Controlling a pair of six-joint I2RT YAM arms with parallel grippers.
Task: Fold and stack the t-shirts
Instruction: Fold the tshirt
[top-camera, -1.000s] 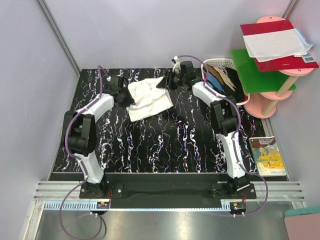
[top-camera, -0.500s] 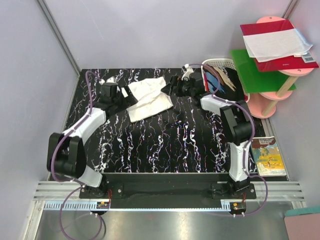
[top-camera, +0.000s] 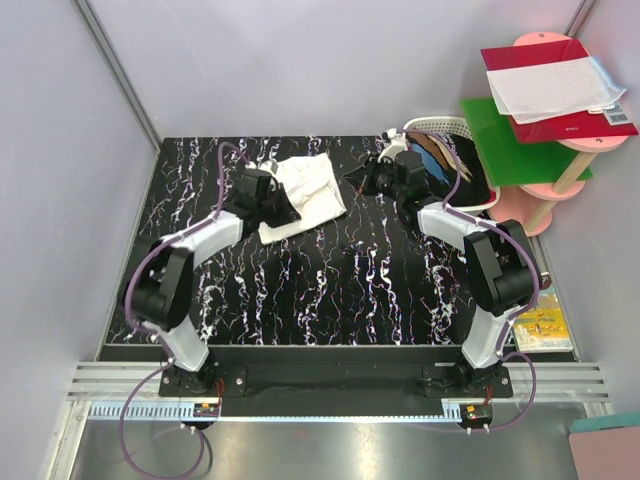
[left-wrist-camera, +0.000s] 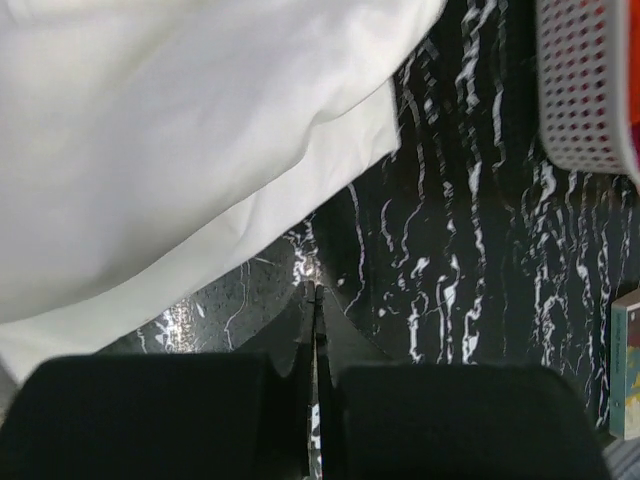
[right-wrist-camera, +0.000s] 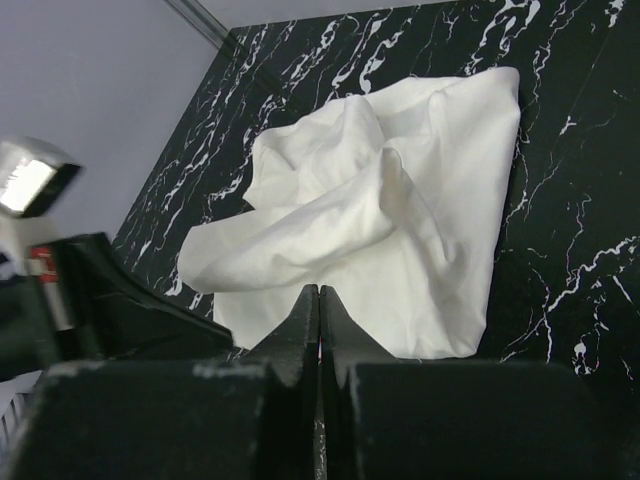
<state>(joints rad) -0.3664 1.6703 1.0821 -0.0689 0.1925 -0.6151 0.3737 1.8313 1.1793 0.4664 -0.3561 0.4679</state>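
A crumpled white t-shirt (top-camera: 308, 190) lies on the black marbled table (top-camera: 330, 290), near its far edge. No print shows on it. My left gripper (top-camera: 290, 212) is shut and empty at the shirt's near left edge; in the left wrist view its tips (left-wrist-camera: 314, 292) hover over bare table just below the white cloth (left-wrist-camera: 180, 150). My right gripper (top-camera: 352, 180) is shut and empty, a little right of the shirt; the right wrist view has its tips (right-wrist-camera: 318, 292) in front of the shirt (right-wrist-camera: 400, 220). Other t-shirts (top-camera: 445, 158), dark, blue and tan, sit in the basket.
A white plastic basket (top-camera: 452, 127) stands at the table's far right corner, also at the left wrist view's top right as the basket (left-wrist-camera: 585, 90). Beyond it are a pink stand with a green shelf (top-camera: 510, 140) and a red folder with paper (top-camera: 555, 85). A book (top-camera: 540, 320) lies off the right edge.
Both grippers shut, empty. The left gripper swung from the shirt's left side to its near edge. The right gripper drew back right toward the basket. The shirt lies about as before.
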